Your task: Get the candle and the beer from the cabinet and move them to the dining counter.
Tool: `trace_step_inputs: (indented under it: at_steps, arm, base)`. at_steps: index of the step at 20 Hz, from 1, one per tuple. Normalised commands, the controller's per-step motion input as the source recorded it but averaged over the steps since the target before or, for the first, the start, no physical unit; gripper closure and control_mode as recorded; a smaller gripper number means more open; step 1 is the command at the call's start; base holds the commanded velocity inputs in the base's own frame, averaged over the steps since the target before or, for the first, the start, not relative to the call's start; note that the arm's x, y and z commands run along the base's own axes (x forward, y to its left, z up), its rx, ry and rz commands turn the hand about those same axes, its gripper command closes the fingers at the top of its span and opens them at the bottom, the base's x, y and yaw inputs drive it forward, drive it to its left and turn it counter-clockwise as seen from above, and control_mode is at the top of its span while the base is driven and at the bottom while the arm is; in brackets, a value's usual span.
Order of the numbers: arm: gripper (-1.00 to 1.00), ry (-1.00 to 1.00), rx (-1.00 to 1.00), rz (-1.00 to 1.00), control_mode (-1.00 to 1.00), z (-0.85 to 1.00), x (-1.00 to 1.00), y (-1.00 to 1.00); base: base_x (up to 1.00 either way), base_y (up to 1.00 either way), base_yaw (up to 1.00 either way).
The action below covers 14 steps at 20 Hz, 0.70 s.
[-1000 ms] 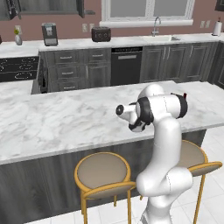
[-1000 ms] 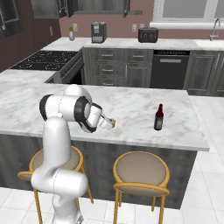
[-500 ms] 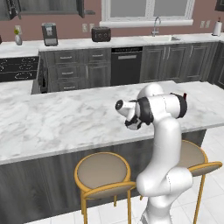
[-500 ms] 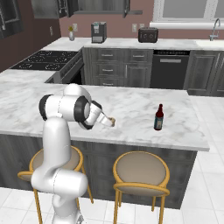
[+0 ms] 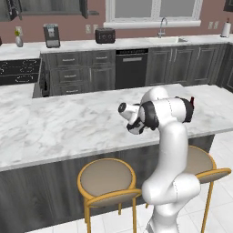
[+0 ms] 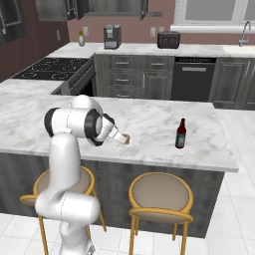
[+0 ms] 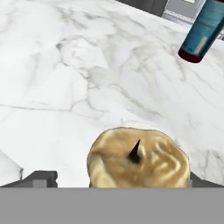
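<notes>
My gripper [image 6: 124, 139] is open around the candle [image 6: 127, 139], a stubby pale-yellow lump on the dining counter [image 6: 149, 119] near its front edge. Seen from the hand, the candle [image 7: 139, 157] with its dark wick sits between the two dark fingertips [image 7: 40, 177], and the marble lies under it. The beer [image 6: 181, 134], dark with a red cap and blue label, stands upright on the same counter, a short way to the right of the gripper. It appears at the upper right of the hand view as a bottle [image 7: 204, 30]. Its red cap [image 5: 191, 99] peeks out behind the arm.
Round yellow-legged stools [image 6: 160, 195] stand under the counter's front edge beside the robot's base. Behind the counter are the stove [image 6: 50, 67], base cabinets and a worktop with a coffee maker [image 6: 112, 36], toaster [image 6: 168, 39] and sink tap [image 5: 161, 26]. An open wall cabinet [image 6: 112, 7] hangs above.
The hand has shifted only slightly over the counter with the candle still between its fingers. The beer has not moved.
</notes>
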Motion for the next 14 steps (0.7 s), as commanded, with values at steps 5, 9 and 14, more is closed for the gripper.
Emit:
trace_step_inputs:
  at_steps: [5, 9, 14]
  arm:
    - [-1.00, -0.01, 0.00, 0.00, -1.00, -0.03, -0.17, 0.10]
    - [-1.00, -0.08, 0.00, 0.00, -1.00, -0.09, -0.12, 0.03]
    - [-1.00, -0.16, 0.00, 0.00, -1.00, 0.00, -0.06, 0.03]
  base:
    - [0.00, 0.00, 0.00]
    - [0.00, 0.00, 0.00]
    - [0.00, 0.00, 0.00]
